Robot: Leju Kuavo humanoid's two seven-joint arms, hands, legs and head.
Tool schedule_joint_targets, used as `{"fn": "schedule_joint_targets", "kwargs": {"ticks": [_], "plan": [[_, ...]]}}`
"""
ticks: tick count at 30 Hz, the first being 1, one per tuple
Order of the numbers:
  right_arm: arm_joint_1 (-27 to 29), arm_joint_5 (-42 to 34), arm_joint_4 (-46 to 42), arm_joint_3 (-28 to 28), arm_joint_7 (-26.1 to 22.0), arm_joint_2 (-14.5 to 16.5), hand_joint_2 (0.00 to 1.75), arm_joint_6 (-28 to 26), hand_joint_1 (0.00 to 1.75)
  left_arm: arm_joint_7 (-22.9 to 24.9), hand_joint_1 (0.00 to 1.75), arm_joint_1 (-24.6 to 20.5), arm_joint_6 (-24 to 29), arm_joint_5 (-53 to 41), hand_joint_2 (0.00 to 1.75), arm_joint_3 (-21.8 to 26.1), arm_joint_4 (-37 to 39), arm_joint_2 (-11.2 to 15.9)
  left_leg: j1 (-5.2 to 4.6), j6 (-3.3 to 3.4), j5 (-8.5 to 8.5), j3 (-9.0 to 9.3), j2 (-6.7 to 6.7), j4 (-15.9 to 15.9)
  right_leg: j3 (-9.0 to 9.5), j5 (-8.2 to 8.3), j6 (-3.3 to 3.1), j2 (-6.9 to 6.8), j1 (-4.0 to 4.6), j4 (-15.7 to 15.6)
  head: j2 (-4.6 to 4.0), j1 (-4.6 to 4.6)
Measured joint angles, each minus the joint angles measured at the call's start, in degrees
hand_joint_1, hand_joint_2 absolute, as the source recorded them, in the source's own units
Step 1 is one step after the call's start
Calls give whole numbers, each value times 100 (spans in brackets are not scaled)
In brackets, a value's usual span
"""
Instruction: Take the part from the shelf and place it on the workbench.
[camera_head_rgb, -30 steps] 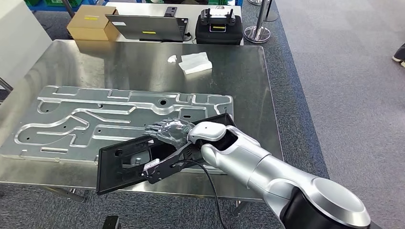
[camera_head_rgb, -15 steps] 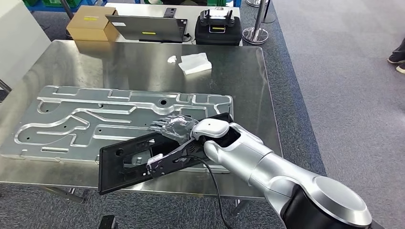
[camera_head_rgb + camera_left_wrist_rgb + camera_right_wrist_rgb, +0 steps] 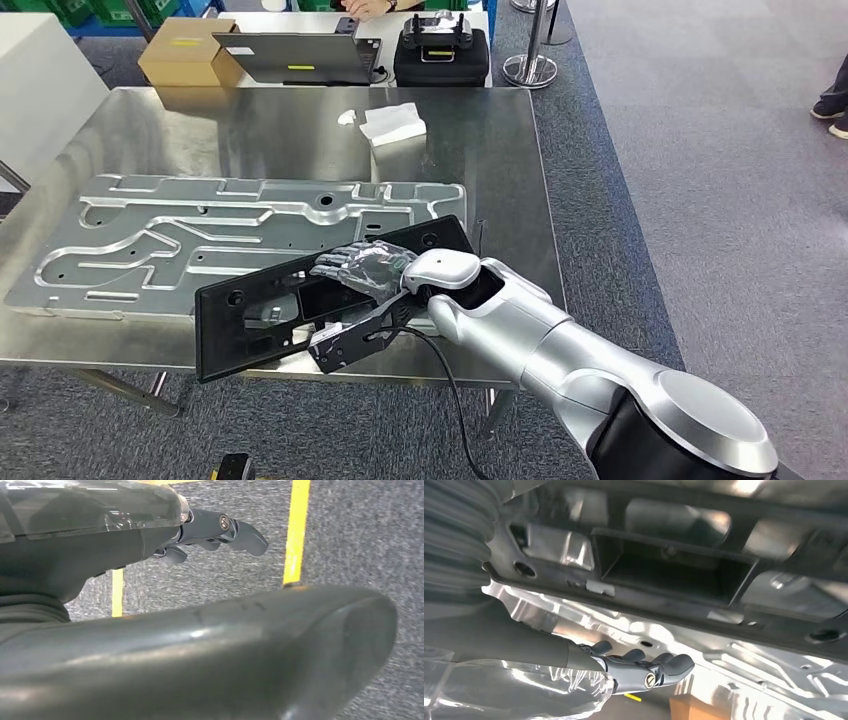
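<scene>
Part (image 3: 300,310), 1 long black plastic panel with cut-outs, lies flat along the near edge of the bench (image 3: 500,150), its far side overlapping the big aluminium plate (image 3: 150,235). The right hand (image 3: 362,268) is over it near its right end, fingers held forward over the panel; in the right wrist view the fingers (image 3: 659,667) look loosely curled with a gap between them and the panel, so the hand is not gripping it, but I cannot tell whether it is lying against it. The left hand (image 3: 215,530) hangs over grey carpet with its fingers open and nothing in them.

Risk, as I judge it: the panel's near long edge sits at, or slightly past, the bench rim. If the hand drags while pulling away, the panel could tip or slide off toward the floor. A finger caught in a cut-out would pull it along.

Counted: 1 black part, 1 aluminium plate, 1 white crumpled cloth (image 3: 392,125) at the far side, and beyond the bench 1 cardboard box (image 3: 185,50), 1 laptop (image 3: 295,58) and 1 black case (image 3: 440,55).
</scene>
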Motion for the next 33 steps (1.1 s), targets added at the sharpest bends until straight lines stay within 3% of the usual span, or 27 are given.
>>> {"fn": "schedule_joint_targets", "kwargs": {"ticks": [1,3,5,6,8,10,12,14,15,16,17,18,20,22,24,25,27,29,30,31,32,33], "plan": [[5,3,7,0,5,0,175,0,0,-1,0,0,-3,-7,0,0,0,0,5,-9,47,112,0,-33,-58,37,10,0,1,12,0,1],[8,5,20,-3,8,1,175,-2,0,-1,0,-10,-7,-42,0,0,0,-1,22,-15,281,618,0,-691,-161,97,46,3,-3,57,0,1],[4,9,30,-13,9,2,175,-6,0,0,0,-33,-19,-73,0,-1,0,-5,8,33,379,1065,-19,-1368,-239,147,104,7,8,105,1,1],[2,12,34,-17,9,3,175,-10,0,2,0,-43,-27,-77,0,-1,0,-8,-6,69,368,1152,-32,-1524,-260,174,136,8,15,122,1,1],[2,19,40,-23,9,2,175,-16,0,13,0,-48,-42,-77,0,-2,0,-14,-21,157,401,1122,-44,-1547,-280,238,205,13,24,122,0,1],[-3,25,43,-34,13,-5,175,-19,0,20,0,-55,-50,-76,0,-2,0,-27,-7,252,480,1050,-24,-1563,-348,129,270,20,15,211,0,1],[-10,32,45,-54,18,-10,175,-18,0,8,0,-64,-53,-76,0,-1,0,-37,-5,341,594,936,3,-1571,-535,-343,323,20,3,696,0,1],[-8,38,46,-67,21,-12,175,-18,0,-20,0,-62,-52,-77,0,0,0,-39,-25,377,697,795,17,-1562,-742,-818,354,17,2,1440,-1,1],[-5,39,47,-68,21,-14,175,-18,0,-37,0,-59,-52,-78,0,0,0,-42,-37,381,746,723,21,-1555,-769,-891,356,17,4,1683,0,1],[-3,40,49,-69,20,-17,175,-18,0,-53,0,-57,-52,-78,0,0,0,-46,-50,382,795,651,23,-1548,-700,-845,341,17,10,1737,0,1],[-1,43,52,-72,15,-20,175,-20,0,-68,0,-55,-53,-78,0,0,0,-51,-68,381,843,583,23,-1543,-529,-721,308,18,20,1586,1,1],[-1,47,56,-78,10,-20,175,-23,0,-80,0,-55,-54,-79,0,-1,0,-57,-82,380,889,528,22,-1538,-267,-585,251,18,39,1260,1,1],[-5,54,64,-97,-6,-13,175,-34,0,-96,0,-56,-55,-83,0,-1,0,-87,-96,353,972,457,20,-1536,305,-489,112,10,104,459,1,0],[-9,56,73,-111,-22,-5,175,-47,0,-99,0,-60,-57,-88,0,-1,0,-111,-79,294,1060,430,26,-1555,560,-496,42,1,166,29,0,0],[-10,57,87,-115,-28,-5,175,-59,0,-91,0,-61,-61,-100,0,-2,0,-113,-70,232,1127,410,28,-1581,538,-390,26,-14,156,-75,0,1],[-11,57,93,-116,-31,-3,175,-62,0,-81,0,-60,-63,-110,0,-3,0,-113,-72,204,1064,378,23,-1546,512,-325,7,-25,133,-120,0,0],[-12,53,101,-120,-40,4,175,-65,0,-61,0,-59,-58,-144,0,-4,0,-113,-58,149,631,247,13,-1167,412,-172,-23,-45,84,-184,0,-1],[-4,41,103,-120,-47,6,175,-61,0,-54,0,-62,-44,-168,0,-4,0,-110,-25,87,106,76,12,-444,247,-42,-26,-46,72,-178,0,-2],[4,35,104,-120,-50,5,175,-59,0,-53,0,-64,-38,-172,0,-4,0,-107,-6,56,3,36,13,-135,157,18,-11,-49,63,-164,0,-2],[13,30,105,-120,-52,4,175,-57,0,-53,0,-63,-34,-172,0,-4,0,-104,11,24,38,65,13,20,62,74,9,-52,49,-142,0,-2],[19,29,107,-120,-54,4,175,-57,0,-53,0,-62,-33,-172,0,-4,0,-103,32,-9,182,190,14,-24,-38,125,36,-54,28,-108,1,-2],[23,28,107,-121,-56,4,175,-57,0,-53,0,-63,-32,-172,0,-4,0,-103,59,-46,349,409,16,-263,-137,167,69,-55,5,-60,0,-2]]}}
